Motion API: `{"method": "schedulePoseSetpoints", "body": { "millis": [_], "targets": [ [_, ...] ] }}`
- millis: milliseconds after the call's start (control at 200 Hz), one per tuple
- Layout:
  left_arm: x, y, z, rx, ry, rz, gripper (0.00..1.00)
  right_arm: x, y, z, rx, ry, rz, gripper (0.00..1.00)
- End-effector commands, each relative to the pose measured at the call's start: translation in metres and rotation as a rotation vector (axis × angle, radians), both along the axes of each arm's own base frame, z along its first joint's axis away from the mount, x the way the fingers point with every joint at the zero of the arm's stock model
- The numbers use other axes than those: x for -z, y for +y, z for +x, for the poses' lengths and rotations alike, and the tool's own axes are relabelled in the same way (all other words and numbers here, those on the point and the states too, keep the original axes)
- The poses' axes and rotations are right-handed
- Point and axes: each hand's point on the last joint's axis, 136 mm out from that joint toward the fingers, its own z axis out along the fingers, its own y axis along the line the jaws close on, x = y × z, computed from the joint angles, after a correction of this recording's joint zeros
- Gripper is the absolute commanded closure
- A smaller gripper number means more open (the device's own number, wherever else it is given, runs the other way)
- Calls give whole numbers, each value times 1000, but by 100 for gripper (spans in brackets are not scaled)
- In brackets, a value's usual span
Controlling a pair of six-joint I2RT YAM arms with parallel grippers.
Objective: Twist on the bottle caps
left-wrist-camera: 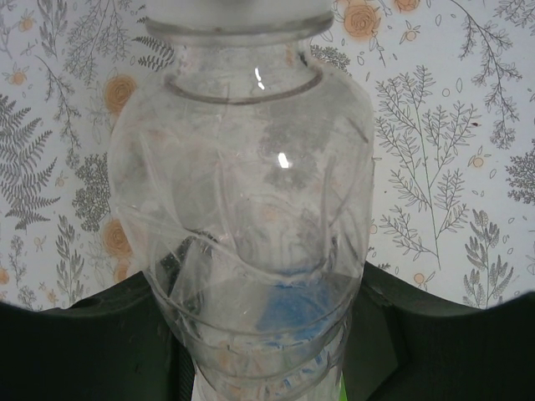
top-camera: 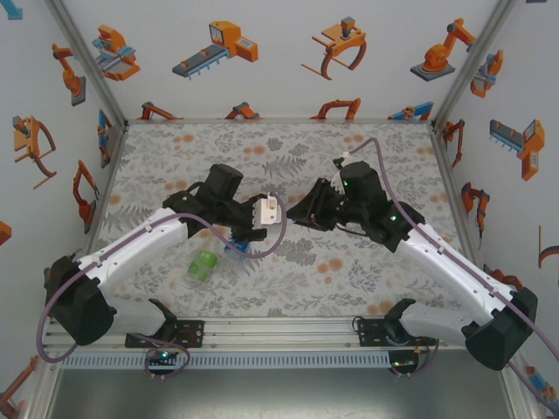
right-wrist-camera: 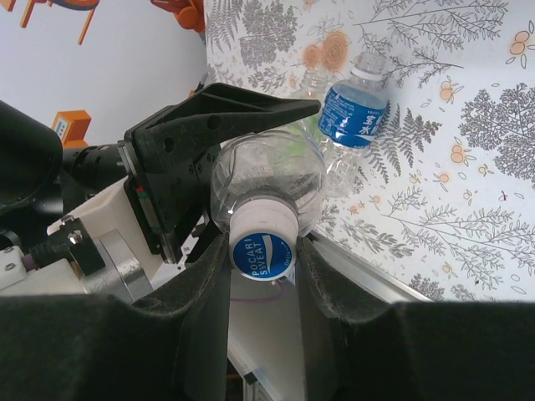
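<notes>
Centre of the right wrist view: the right end effector [right-wrist-camera: 263, 271] is clamped on a white, blue-topped bottle cap [right-wrist-camera: 262, 242] seated on a clear bottle [right-wrist-camera: 267, 171]. The left end effector [left-wrist-camera: 263, 334] grips that bottle's body. Upper right, a blue-label bottle [right-wrist-camera: 354, 117] lies on the floral table [right-wrist-camera: 468, 217], just beside a green-label bottle [top-camera: 203, 266]

Floral-patterned table cover [top-camera: 288, 144], white walls [top-camera: 279, 83] with orange robot drawings [top-camera: 216, 48]
</notes>
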Motion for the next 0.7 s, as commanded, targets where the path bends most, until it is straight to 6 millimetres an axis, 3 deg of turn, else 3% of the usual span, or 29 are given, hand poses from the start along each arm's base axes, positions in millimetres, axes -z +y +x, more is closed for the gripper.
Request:
{"method": "schedulePoseSetpoints", "body": {
  "millis": [0, 180, 350, 546, 621, 691],
  "targets": [
    [-19, -11, 4, 19, -47, -48, 100, -5, 0, 12, 73, 52, 36, 100],
    [-17, -8, 8, 1, -86, -29, 100, -22, 10, 12, 85, 92, 171, 100],
    [-21, -5, 14, -29, -131, -38, 100, -17, 2, 11, 100, 84, 123, 100],
    [-21, -7, 12, -22, -114, -51, 100, -12, 10, 12, 10, 25, 45, 100],
    [-22, -8, 12, -22, -103, -53, 100, -12, 12, 12, -19, 12, 12, 78],
    [-20, -9, 12, -29, -92, -47, 100, -14, 13, 12, -34, -3, 6, 67]
  ]
}}
